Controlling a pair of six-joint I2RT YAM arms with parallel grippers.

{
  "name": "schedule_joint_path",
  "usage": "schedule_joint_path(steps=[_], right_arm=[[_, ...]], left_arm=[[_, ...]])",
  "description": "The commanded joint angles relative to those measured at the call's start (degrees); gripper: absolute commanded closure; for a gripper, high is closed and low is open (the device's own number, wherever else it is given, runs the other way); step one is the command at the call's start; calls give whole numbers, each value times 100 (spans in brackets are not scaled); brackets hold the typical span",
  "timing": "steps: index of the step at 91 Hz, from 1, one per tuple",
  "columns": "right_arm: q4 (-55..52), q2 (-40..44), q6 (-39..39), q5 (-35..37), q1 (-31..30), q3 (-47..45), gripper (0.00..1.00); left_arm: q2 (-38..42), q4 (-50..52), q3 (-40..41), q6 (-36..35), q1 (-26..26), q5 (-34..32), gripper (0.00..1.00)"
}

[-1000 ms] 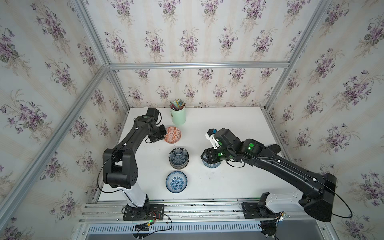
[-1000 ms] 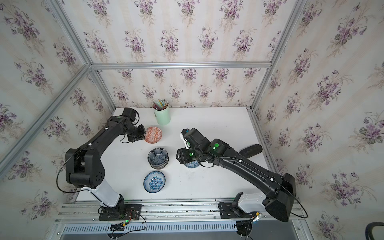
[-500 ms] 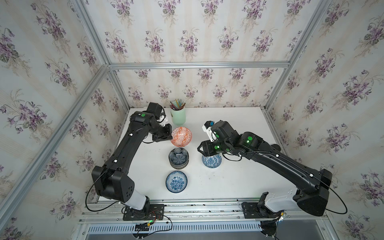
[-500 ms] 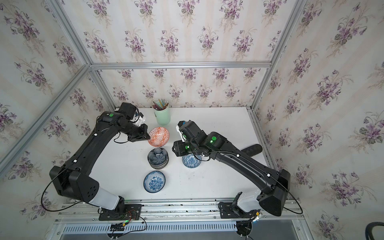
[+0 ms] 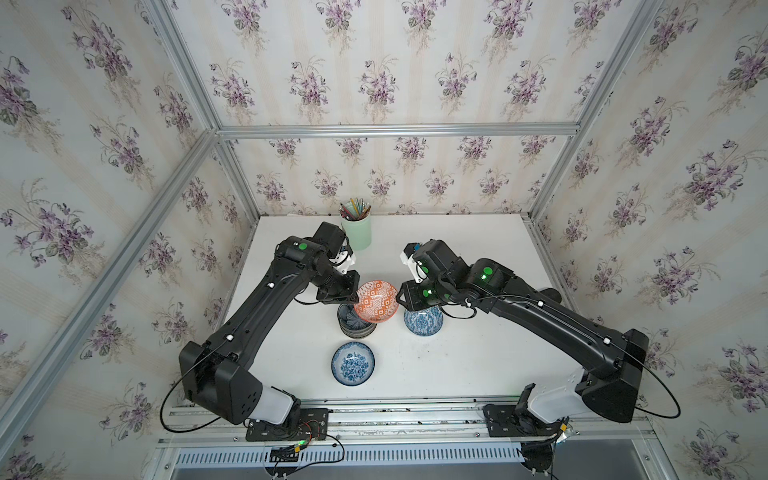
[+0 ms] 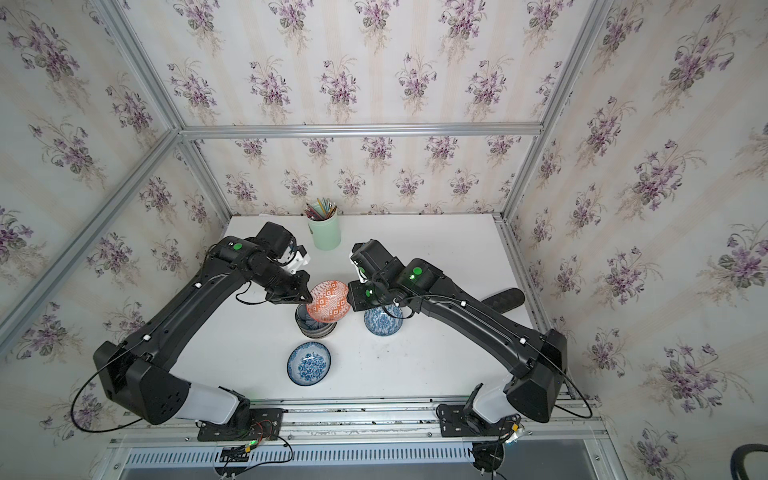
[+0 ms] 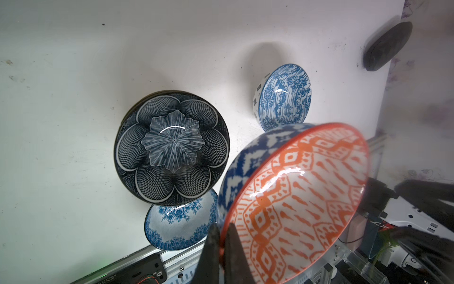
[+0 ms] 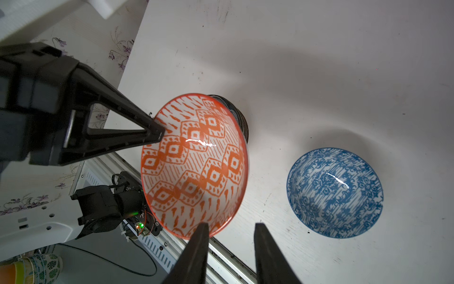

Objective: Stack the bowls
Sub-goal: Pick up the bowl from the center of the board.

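An orange geometric bowl (image 5: 376, 301) (image 6: 328, 301) hangs tilted in the air over the right edge of a stack of bowls (image 5: 353, 326) (image 6: 309, 328) topped by a dark navy petal bowl (image 7: 172, 147). My left gripper (image 7: 222, 227) (image 5: 356, 298) is shut on the orange bowl's left rim. My right gripper (image 8: 231, 225) (image 5: 400, 298) is at the opposite rim, jaws apart with the rim edge (image 8: 221, 230) between them. A blue-and-white patterned bowl (image 5: 423, 322) (image 8: 334, 191) sits on the table under the right wrist. A blue floral bowl (image 5: 353, 363) (image 7: 177, 226) lies nearer the front.
A mint-green cup of pencils (image 5: 356, 235) (image 6: 324, 235) stands at the back of the white table (image 5: 478, 353). A black oblong object (image 6: 505, 298) (image 7: 387, 46) lies by the right edge. Aluminium rails run along the front edge.
The left gripper lifted the orange bowl off the table and carried it toward the front, over the stack. The right gripper hardly moved as the orange bowl's rim came to it, and its jaws narrowed.
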State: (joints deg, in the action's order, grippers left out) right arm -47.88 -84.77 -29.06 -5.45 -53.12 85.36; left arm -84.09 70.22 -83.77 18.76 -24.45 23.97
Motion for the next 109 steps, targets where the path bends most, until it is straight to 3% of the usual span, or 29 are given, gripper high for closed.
schedule_joint_path(steps=[1, 49, 85, 104, 109], right_arm=[[-80, -76, -29, -72, -1, 38, 64], [-204, -550, 58, 7, -5, 79, 72], [-259, -755, 15, 56, -5, 155, 85], [-324, -870, -6, 39, -8, 268, 100], [-362, -896, 3, 58, -5, 325, 100]], left_arm=[[46, -195, 86, 107, -65, 66, 100], [165, -381, 332, 205, -119, 16, 100], [193, -438, 409, 228, -137, 29, 100], [230, -513, 494, 261, -141, 66, 100], [264, -572, 528, 272, -145, 101, 100]])
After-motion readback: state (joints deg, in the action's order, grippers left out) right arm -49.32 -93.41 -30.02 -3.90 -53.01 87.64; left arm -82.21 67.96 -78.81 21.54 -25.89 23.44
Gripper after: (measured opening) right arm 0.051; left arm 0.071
